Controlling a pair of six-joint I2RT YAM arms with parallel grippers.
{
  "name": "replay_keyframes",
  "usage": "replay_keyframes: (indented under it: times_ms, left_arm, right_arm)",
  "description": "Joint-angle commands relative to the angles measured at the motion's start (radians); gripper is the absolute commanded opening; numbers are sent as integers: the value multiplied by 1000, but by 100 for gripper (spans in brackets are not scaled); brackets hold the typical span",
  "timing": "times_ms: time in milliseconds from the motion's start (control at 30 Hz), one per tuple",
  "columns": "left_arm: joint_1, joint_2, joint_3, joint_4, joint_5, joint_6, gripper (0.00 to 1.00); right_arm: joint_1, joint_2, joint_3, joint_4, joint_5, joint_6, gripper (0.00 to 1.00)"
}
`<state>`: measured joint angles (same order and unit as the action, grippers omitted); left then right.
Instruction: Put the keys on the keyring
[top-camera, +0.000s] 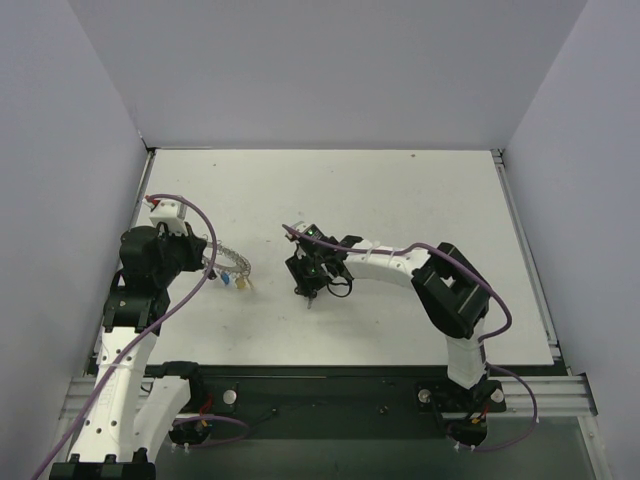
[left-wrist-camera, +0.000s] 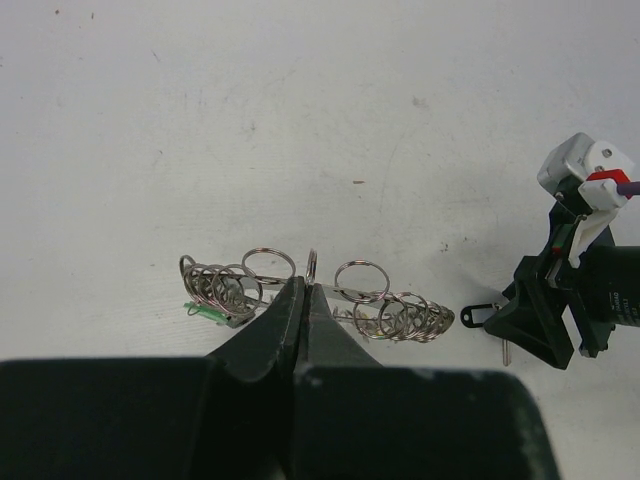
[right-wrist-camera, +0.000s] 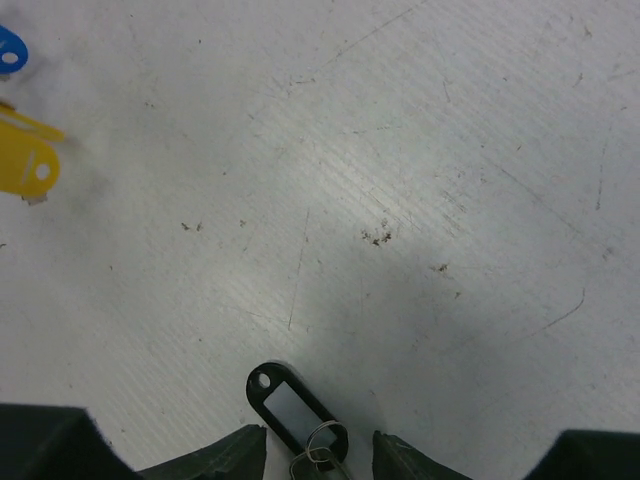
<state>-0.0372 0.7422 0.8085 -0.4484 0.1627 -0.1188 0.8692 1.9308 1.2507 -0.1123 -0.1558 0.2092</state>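
Observation:
My left gripper (left-wrist-camera: 305, 283) is shut on the rim of the silvery keyring (left-wrist-camera: 362, 282), whose many small wire loops fan out to both sides of the fingers. A green key head (left-wrist-camera: 205, 310) lies under its left end. In the top view the keyring (top-camera: 232, 262) sits left of centre, with yellow and blue key heads (top-camera: 241, 283) right beside it. My right gripper (right-wrist-camera: 319, 434) is open, low over the table, with a black-headed key (right-wrist-camera: 292, 405) lying loose between its fingers. The yellow key head (right-wrist-camera: 27, 167) and the blue one (right-wrist-camera: 9, 48) show at the far left.
The white table (top-camera: 400, 200) is walled in grey on three sides. A raised rail (top-camera: 525, 250) runs along its right edge. The two arms' grippers stand a few hand widths apart near the table's middle left.

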Motion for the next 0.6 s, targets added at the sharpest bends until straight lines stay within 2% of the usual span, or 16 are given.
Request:
replay_keyframes:
  times_ms: [0,167,233,467,567]
  left_arm:
    - [7,-18,12,100,17,4,0]
    - [7,-17,12,97,17,5,0]
    - [7,-17,12,99,14,5,0]
    - [7,-18,11,97,15,5,0]
    - [8,-17,11,99,18,5,0]
  right_arm:
    - [-4,22,21,-17,13,7,40]
    - [-6,23,23,-17,-8,9,24]
    - [-4,16,21,-17,-10,9,22]
    - [-15,-13,1,-4,-19,9,4]
    - [-22,-39,-5,-6,-24,7,0]
